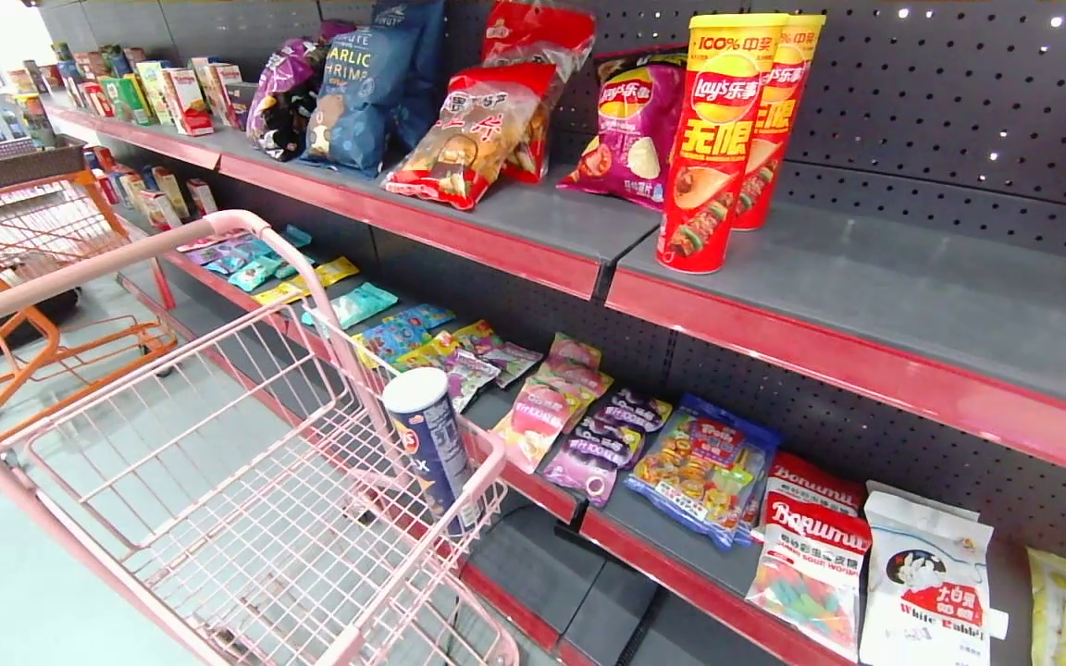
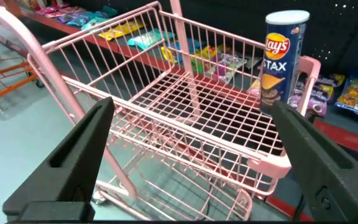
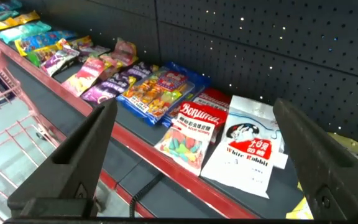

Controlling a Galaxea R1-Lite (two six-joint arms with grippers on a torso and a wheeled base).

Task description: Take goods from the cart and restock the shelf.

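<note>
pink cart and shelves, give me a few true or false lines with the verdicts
1. A blue chip can stands upright in the pink cart. True.
2. The left gripper is shut on that can. False: it is open, and the can stands apart, beyond its fingers.
3. Two red and yellow chip cans stand on the upper shelf. True.
4. The cart is piled with snack bags. False: the can is the one item seen in it.
5. The right gripper is open, over candy bags on the lower shelf. True.
</note>
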